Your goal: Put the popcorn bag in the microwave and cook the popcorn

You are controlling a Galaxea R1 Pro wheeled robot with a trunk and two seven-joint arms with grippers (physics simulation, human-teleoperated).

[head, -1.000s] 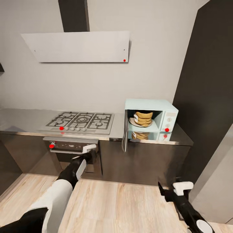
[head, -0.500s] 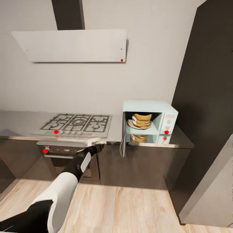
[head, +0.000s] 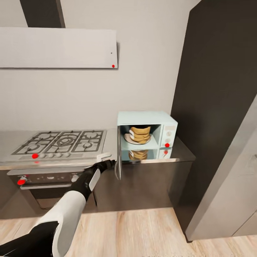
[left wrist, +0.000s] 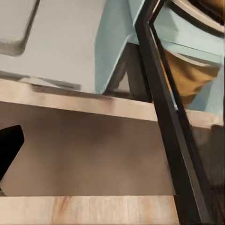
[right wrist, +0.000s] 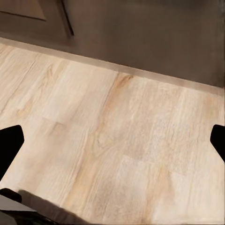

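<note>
- The popcorn bag [head: 140, 133] sits inside the microwave [head: 147, 132], on a pale round plate [head: 128, 139] in the open cavity — a crumpled tan-brown paper bag with a white label bearing dark stripes on its side.
- The microwave is a pale mint-blue box standing on the shiny grey tabletop [head: 178, 154], which mirrors the bag below it; its control panel with round knobs lies beyond the cavity from the left end effector [head: 110, 161].
- The microwave door [head: 118, 157] stands swung wide open, seen edge-on, just beside the left end effector's tip; touching or not, I cannot tell.
- The left end effector reaches forward at the tabletop's front edge, with the gas hob [head: 62, 141] to its other side. Whether its fingers are apart or together cannot be told.
- In the right wrist view, the right end effector's [right wrist: 112, 140] dark fingertips [right wrist: 9, 143] stand spread wide apart over the light wood floor [right wrist: 117, 136], clamped on nothing.
- In the left wrist view the dark door [left wrist: 168, 131] crosses diagonally, with the tan bag [left wrist: 194, 77] behind it.
</note>
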